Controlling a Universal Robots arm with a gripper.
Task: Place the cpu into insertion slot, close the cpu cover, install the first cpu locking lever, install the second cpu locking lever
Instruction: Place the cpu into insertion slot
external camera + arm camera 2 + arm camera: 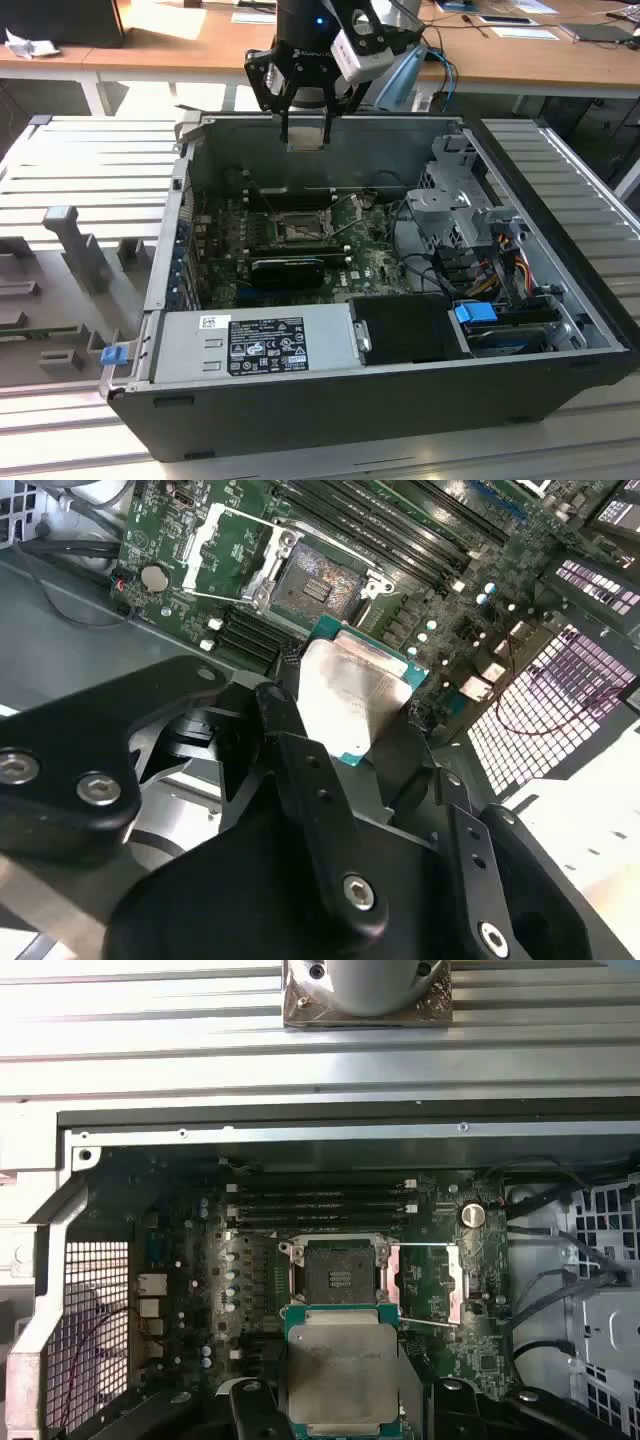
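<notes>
The gripper (306, 138) is hanging at the upper middle of the exterior view, just above the far wall of the open case (300, 415). It is clamping the cpu (350, 695) by two opposite edges, and the chip's dull silver top is facing the cameras in both wrist views. The slot (338, 1270) is lying bare on the board (200, 1290), apart from the cpu. The cover (452, 1285) is lying folded open just beside the slot.

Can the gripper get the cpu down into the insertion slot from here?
Probably yes: the gripper holds the cpu, and the insertion slot lies bare, the cpu cover open beside it.
</notes>
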